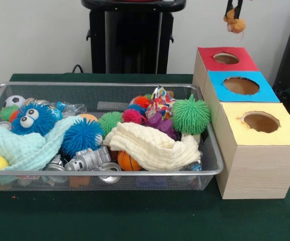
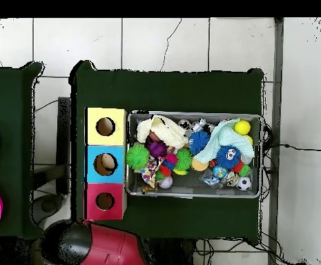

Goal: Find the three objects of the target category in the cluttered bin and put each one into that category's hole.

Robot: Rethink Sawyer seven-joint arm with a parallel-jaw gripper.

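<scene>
Gripper (image 1: 234, 11) clenched on tan-orange plush toy (image 1: 235, 22), toy hanging long axis vertical, above red-topped box's hole (image 1: 226, 58) near table's far edge; bin (image 1: 105, 173) alongside boxes.

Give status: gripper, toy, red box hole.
Gripper shut on tan-orange plush toy, held high over the boxes. Red-topped box's hole below, open, nothing blocking. Bin full of clutter beside the boxes.

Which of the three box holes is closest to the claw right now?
The hole in the red-topped box, the end box farthest from the camera. The claw, holding a tan-orange plush toy, hangs above it; the blue and yellow holes are nearer the camera.
</scene>
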